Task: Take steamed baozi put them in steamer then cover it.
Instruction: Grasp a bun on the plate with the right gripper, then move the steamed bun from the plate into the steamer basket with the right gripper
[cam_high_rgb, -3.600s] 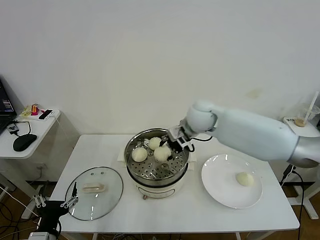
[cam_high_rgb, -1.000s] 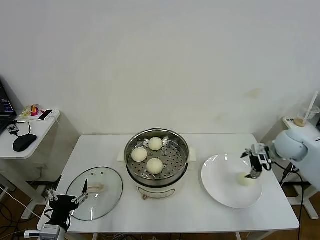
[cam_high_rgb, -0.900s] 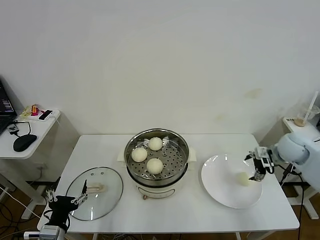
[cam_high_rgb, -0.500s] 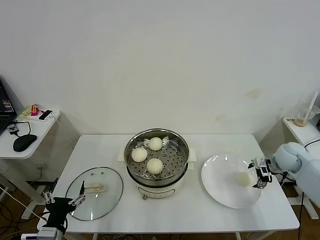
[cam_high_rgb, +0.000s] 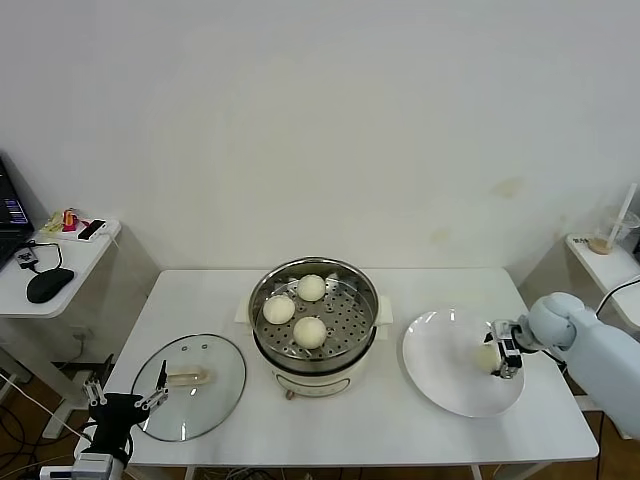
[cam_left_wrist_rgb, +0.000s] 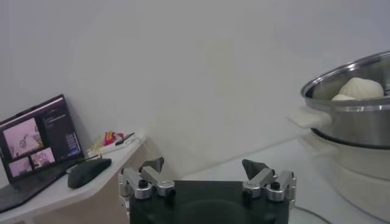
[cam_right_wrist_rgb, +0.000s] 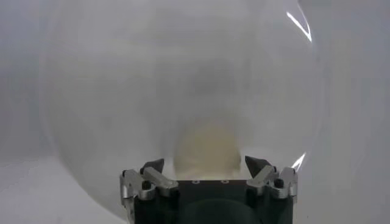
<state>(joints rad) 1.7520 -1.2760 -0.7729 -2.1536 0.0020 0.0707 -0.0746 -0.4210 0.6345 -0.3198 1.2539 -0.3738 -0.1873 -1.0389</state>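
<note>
At the right of the head view, the right hand sits low over the white plate, its fingers spread wide on either side of the last baozi. In the right wrist view the two fingertips stand well apart with the bun between them; whether they touch it cannot be told, and nothing is gripped.

The left hand is parked at the lower left of the head view, just beside the near-left edge of the cover. Its fingers are also wide open and hold nothing.

Count of things:
- Four buns in all: three in the steamer at the centre of the white bench, lying on its perforated tray, and one on the plate.
- One cover, lying flat on the bench at lower left, handle up, apart from the steamer.
- One plate, right of the steamer.

At the far left a side desk carries a computer mouse and a laptop.
</note>
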